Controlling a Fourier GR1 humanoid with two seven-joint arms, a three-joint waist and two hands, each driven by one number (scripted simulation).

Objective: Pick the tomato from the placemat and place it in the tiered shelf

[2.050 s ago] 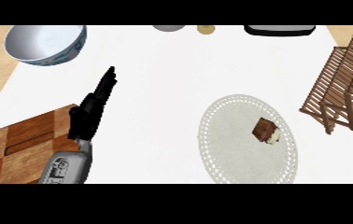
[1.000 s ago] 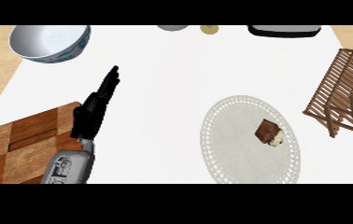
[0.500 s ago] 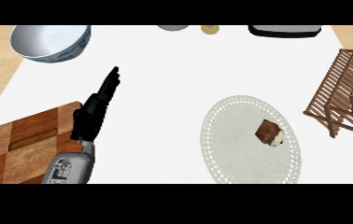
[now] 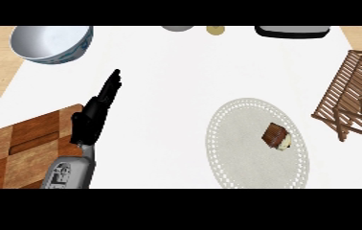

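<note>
Item on the placemat (image 4: pixel 240 157) isn't reading as a tomato: it's a small brown block with a pale edge (image 4: pixel 277 136), looks more like a cake or brownie slice. It's sitting right of the mat's centre, lower right of the frame, nothing touching it.

My guess on handling: light, soft, crumbly, probably squashes under a pinch. Best hold would be across the two flat brown sides, low down, avoiding the pale end.

Tiered shelf (image 4: pixel 342 104) is showing at the right edge, wooden slats, near the mat but apart from it.

Left hand (image 4: pixel 97 112) is lying at centre left, fingers straight and together, holding nothing, beside the wooden board (image 4: pixel 28 143). Right hand isn't showing. Bowl (image 4: pixel 51 42) is sitting upper left on the white tabletop (image 4: pixel 184 71).
</note>
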